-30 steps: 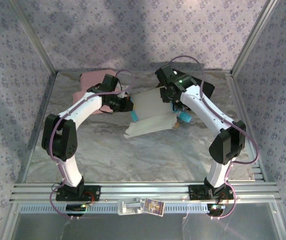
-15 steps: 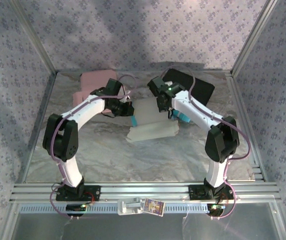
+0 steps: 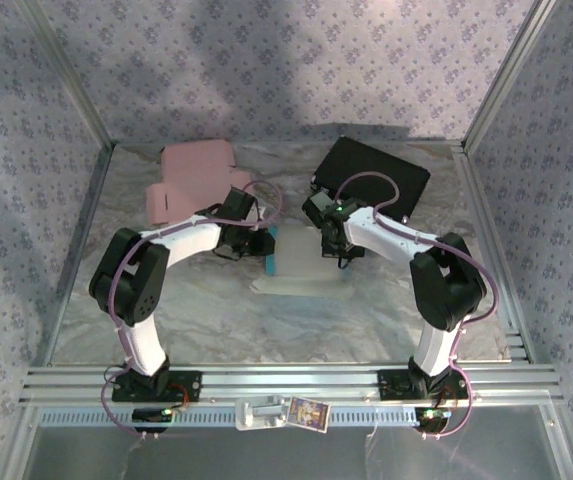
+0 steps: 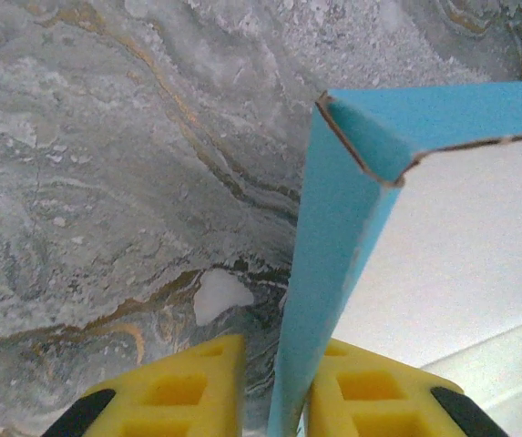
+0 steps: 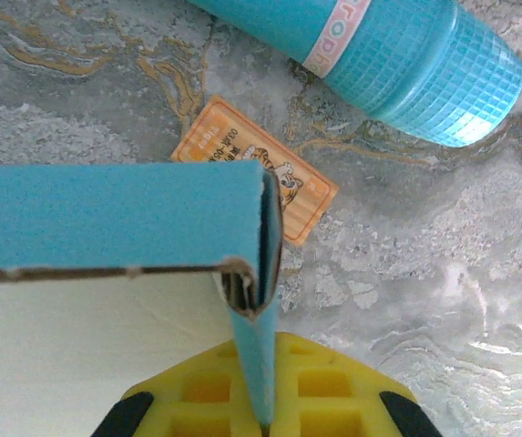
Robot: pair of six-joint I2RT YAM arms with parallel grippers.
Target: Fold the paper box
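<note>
The paper box (image 3: 301, 262), blue outside and white inside, lies low on the marbled table between both arms. My left gripper (image 3: 266, 245) is at its left wall. In the left wrist view that blue wall (image 4: 324, 273) stands upright between my yellow fingers (image 4: 188, 382). The left pad stands a little off it and the right pad touches, so the left gripper (image 4: 279, 357) is slightly open. My right gripper (image 3: 341, 255) is at the box's right side. In the right wrist view the right gripper (image 5: 265, 369) is shut on a thin blue wall (image 5: 256, 355) below a folded corner.
A flat pink carton (image 3: 191, 175) lies at the back left and a black flat piece (image 3: 371, 175) at the back right. Just beyond the box's right corner are a turquoise bottle (image 5: 379, 55) and an orange card (image 5: 274, 182). Metal rails edge the table.
Both arms have brought the box nearer and lower, and it now looks flatter. The right gripper closed on the box's right wall. The left jaws loosened around the left wall.
</note>
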